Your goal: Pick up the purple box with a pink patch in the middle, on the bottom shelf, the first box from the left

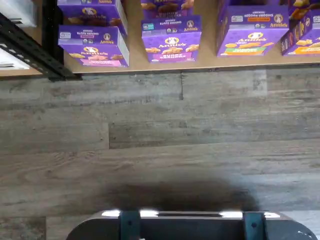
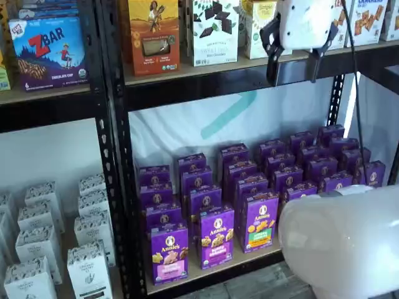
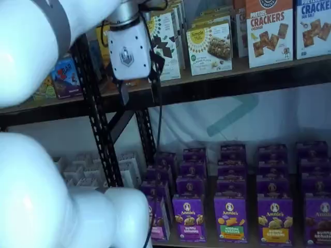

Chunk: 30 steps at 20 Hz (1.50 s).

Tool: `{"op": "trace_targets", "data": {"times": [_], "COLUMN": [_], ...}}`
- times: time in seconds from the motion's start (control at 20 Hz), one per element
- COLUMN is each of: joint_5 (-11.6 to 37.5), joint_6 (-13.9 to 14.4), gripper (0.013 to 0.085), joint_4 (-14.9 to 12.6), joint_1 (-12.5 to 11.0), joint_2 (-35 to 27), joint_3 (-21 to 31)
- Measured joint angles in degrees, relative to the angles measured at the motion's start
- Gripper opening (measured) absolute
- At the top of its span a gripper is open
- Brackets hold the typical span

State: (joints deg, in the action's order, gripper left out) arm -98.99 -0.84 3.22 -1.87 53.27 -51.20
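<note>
Blurred white arm casing [image 2: 346,243] fills the near corner in a shelf view and covers the right end of the bottom shelf [image 2: 212,274], whose front rail runs below the rows of purple boxes. Those boxes stand in neat files, fronts outward, presumably so each flavour's label can be read and the front one taken first. The purple box [image 2: 169,252] with the pink panel stands at the front of the leftmost file, just beside the black rack post [image 2: 118,187]; in the wrist view it [image 1: 95,50] shows near the shelf edge, above bare wood-look floor [image 1: 160,140]. The gripper [image 2: 293,59] hangs high, level with the upper shelf and well apart from the target, its two black fingers spread with a clear gap and nothing between them, which looks like a ready pose before any descent. In the other shelf view the arm hides part of the leftmost file, and only a sliver of pink shows. Small print on the labels cannot be read.
</note>
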Motion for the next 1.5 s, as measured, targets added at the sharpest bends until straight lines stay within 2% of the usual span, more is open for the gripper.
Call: {"op": "trace_targets", "data": {"times": [0.35, 0.7, 1.5], "joint_5": [4.7, 9.7, 24.5], "joint_6": [0.8, 1.2, 3.4], "gripper": [0.085, 0.085, 0.085], "joint_4": [-0.6, 0.2, -1.8], "joint_1": [1.0, 1.6, 4.0], "joint_2": [1.3, 2.9, 4.3], "joint_3": [6.3, 12.4, 28.2]}}
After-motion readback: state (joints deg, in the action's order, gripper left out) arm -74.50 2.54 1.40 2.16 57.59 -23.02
